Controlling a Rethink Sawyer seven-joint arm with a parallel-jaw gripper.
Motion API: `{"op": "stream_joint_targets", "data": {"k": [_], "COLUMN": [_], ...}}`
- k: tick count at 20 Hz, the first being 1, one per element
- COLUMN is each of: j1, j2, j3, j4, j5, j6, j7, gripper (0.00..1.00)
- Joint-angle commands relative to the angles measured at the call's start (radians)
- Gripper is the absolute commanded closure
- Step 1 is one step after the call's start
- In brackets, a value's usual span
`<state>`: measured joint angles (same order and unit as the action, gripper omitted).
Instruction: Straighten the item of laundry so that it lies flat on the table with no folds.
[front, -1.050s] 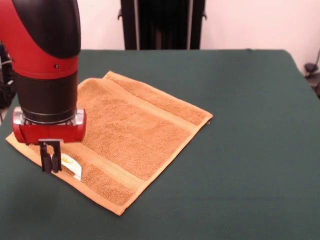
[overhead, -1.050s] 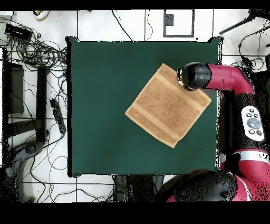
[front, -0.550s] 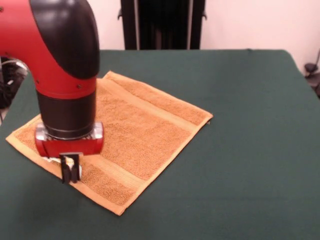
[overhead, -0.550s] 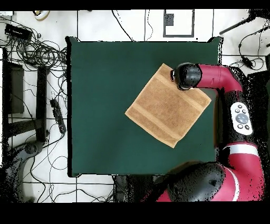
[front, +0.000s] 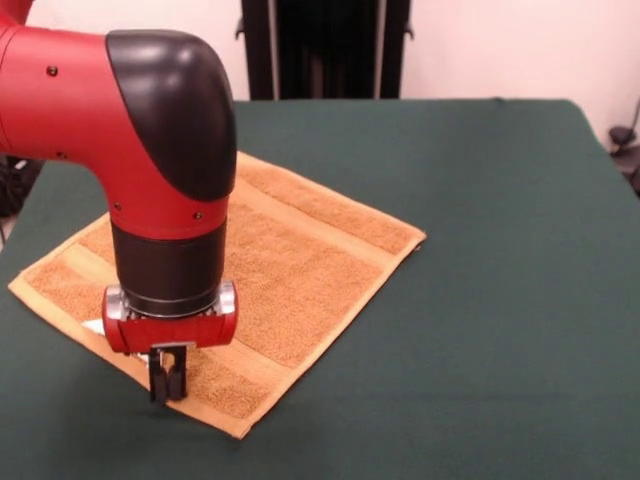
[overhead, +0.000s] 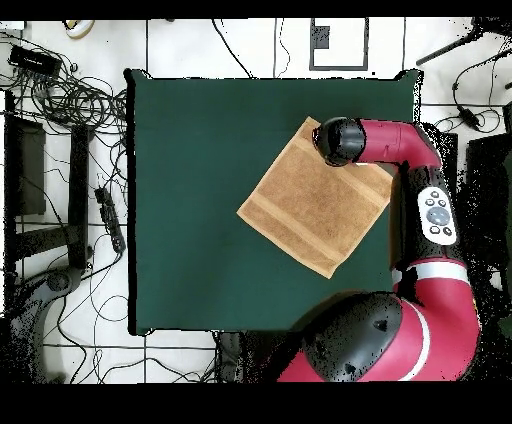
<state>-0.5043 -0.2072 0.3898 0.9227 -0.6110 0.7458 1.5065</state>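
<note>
The item of laundry (front: 270, 270), an orange-tan hand towel, lies spread as a diamond on the table (front: 500, 300), toward the side where the arm (front: 150, 150) reaches in, and it looks flat across nearly its whole face. Over the past second the gripper (front: 167, 380) has travelled along the towel's near-left hem, from beside the white tag (front: 93, 326) toward the corner nearest the camera, and has dropped lower, so that its tips now stand at the hem itself. Its two fingers (front: 159, 378) are drawn close together with only a thin slit between them, and nothing can be seen held in them; whether they pinch the cloth is not clear. The towel's near-left edge lies slightly closer to the front camera than a second ago, which suggests the sweep has dragged the cloth a little rather than merely tracked the edge. In the overhead view (overhead: 315, 195) no fold or turned-back corner shows, though the wrist (overhead: 338, 140) hides the corner beneath it; the task appears close to done, with at most that covered corner left to check. One corner of the towel sits near the table's edge on the arm's side, leaving little margin for pulling the cloth that way. On the opposite side, green tabletop stretches wide and bare, giving ample room for any further tug or spread.
</note>
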Motion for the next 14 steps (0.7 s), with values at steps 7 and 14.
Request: {"op": "stream_joint_targets", "data": {"k": [7, 14], "j1": [0.055, 0.006], "j2": [0.071, -0.209], "j3": [0.075, 0.062], "j4": [0.054, 0.254], "j5": [-0.042, 0.025], "j6": [-0.117, 0.048], "j7": [-0.14, -0.213], "gripper": [1.0, 1.0]}}
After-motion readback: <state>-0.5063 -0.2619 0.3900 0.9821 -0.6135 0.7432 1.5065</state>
